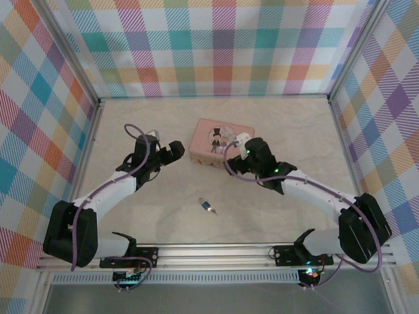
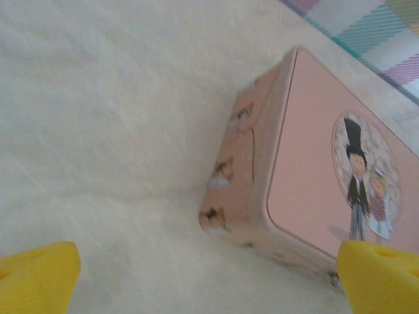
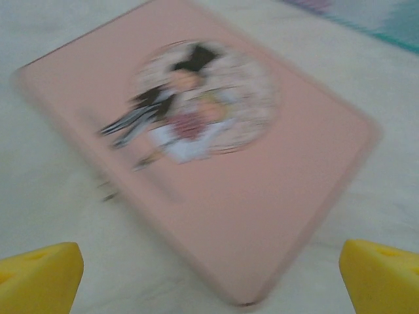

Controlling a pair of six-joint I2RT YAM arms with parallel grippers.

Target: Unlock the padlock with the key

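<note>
- The table [image 1: 294, 124] is showing a pale cream, kinda marbled top, and it's looking a bit soft and fuzzy up close in the left wrist view.
- A pink tin [image 1: 216, 142] is lying flat on it toward the far middle, lid facing up with a cartoon couple in a round picture, sitting slightly turned.
- The tiny blue padlock [image 1: 205, 205] is lying by itself nearer the front edge, well apart from the tin, with a silver bit poking out toward the near right.
</note>
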